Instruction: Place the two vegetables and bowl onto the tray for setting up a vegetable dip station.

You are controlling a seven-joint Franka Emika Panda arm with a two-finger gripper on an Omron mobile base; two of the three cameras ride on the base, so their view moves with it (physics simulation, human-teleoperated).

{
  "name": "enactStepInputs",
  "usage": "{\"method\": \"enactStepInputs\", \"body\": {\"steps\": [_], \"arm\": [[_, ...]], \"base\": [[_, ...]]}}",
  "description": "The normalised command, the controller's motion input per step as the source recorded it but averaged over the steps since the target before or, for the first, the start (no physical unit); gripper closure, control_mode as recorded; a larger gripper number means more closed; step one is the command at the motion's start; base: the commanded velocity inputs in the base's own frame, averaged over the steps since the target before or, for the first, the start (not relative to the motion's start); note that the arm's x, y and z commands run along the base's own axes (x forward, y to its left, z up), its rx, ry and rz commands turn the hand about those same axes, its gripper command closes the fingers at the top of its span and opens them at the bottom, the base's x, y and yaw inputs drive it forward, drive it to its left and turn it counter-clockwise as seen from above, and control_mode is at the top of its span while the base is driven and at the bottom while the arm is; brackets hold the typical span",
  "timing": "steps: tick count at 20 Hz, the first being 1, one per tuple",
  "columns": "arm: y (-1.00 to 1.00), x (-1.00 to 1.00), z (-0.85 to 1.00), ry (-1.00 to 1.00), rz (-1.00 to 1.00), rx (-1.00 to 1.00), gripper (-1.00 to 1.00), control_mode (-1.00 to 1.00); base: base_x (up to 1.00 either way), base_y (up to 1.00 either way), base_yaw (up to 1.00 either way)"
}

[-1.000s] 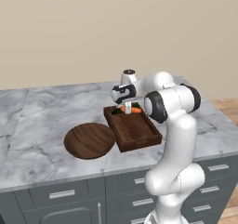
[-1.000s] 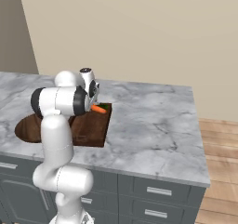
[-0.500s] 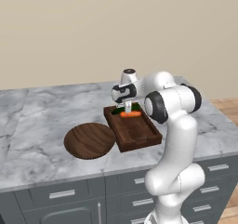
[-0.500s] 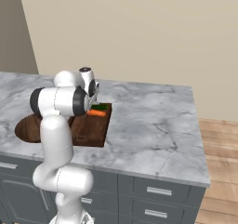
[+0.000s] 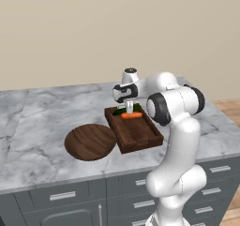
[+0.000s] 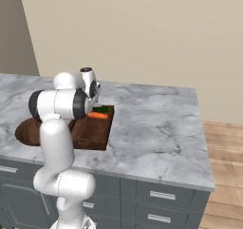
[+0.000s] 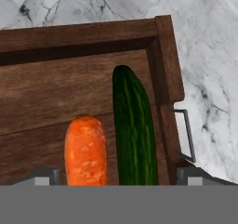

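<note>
Bowl [image 5: 90, 141] sits on table [image 5: 42, 122] just left of tray [image 5: 136, 133], not yet loaded. Carrot [image 7: 85, 149] & cucumber [image 7: 134, 135] lie side by side in tray's far end. Claw [image 5: 129, 109] wide open above them, empty. Next, probably: lift clear, swing left to grab bowl rim.

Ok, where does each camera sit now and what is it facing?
Left base view: behind-left of the white arm, facing the rectangular wooden tray and round wooden bowl.
Right base view: behind-right of the arm, same tray.
Hand view: looks down past the fingertips at the orange carrot and dark green cucumber.
</note>
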Motion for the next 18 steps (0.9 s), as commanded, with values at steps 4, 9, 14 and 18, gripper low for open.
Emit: {"method": "enactStepInputs", "body": {"steps": [4,9,14,18], "arm": [[0.0,-0.36,0.19,0.0,0.05,0.0,-1.0,-1.0],[0.0,-0.6,0.24,0.0,0.05,0.0,-1.0,-1.0],[0.0,-0.8,0.27,0.0,0.02,0.0,-1.0,-1.0],[0.04,-0.76,0.2,0.0,0.0,0.0,-1.0,-1.0]], "base": [[0.0,0.0,0.0],[0.0,0.0,0.0],[0.0,0.0,0.0],[0.0,0.0,0.0]]}}
